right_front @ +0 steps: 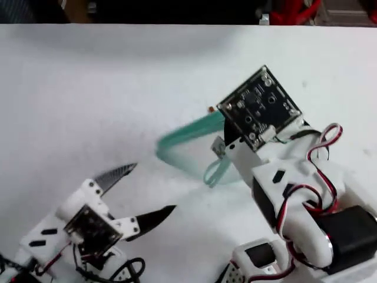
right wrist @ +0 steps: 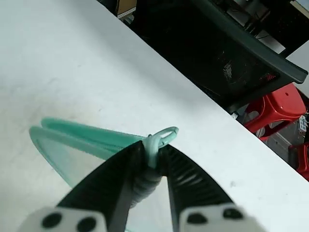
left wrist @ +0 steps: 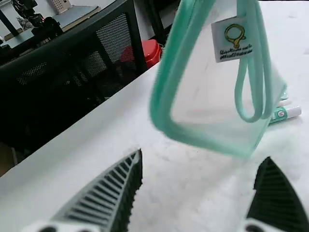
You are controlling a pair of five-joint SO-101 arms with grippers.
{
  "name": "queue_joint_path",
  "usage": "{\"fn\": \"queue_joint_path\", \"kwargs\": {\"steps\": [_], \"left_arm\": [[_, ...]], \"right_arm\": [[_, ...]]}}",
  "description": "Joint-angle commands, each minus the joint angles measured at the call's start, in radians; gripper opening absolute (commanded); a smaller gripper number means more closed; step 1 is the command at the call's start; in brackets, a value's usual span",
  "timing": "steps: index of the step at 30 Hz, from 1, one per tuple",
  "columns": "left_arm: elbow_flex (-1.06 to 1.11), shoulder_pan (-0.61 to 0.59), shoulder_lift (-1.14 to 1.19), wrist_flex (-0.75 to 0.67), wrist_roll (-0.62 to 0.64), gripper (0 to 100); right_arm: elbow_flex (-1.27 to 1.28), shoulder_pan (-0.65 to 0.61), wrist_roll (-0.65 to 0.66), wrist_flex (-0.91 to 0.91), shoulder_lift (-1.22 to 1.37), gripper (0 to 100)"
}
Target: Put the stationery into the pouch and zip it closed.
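One pouch [right_front: 188, 147], clear with a green rim, hangs near the middle of the table [right_front: 88, 88]. Its long axis runs from the right gripper [right wrist: 153, 152] out toward 8 o'clock in the high view. That gripper is clamped on the pouch's zip end, beside the pull ring [right wrist: 166, 133]. The left gripper [right_front: 155, 186] sits at 7 o'clock of the pouch, fingers spread wide, touching nothing. The widest stretch of table lies from 9 to 12 o'clock, up to the far edge. At least two pens lie just behind the pouch.
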Motion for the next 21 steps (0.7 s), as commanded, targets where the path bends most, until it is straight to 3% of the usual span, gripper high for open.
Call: {"fn": "queue_joint_path", "kwargs": {"steps": [1,5,11,16,21], "left_arm": [[-0.003,-0.079,-0.022,0.038,-0.018,36],[-0.003,-0.048,-0.022,0.015,-0.017,36],[0.046,0.068,-0.022,-0.038,-0.009,36],[0.236,0.05,-0.027,-0.18,-0.009,36],[0.267,-0.019,-0.027,-0.261,0.072,35]], "right_arm": [[-0.002,-0.001,0.028,0.001,-0.016,1.7],[-0.003,-0.012,0.032,0.001,-0.022,1.7],[-0.008,-0.127,0.021,0.001,-0.024,1.7],[-0.009,-0.202,-0.035,0.001,-0.061,1.7],[0.023,-0.213,-0.084,0.001,-0.065,1.7]]}}
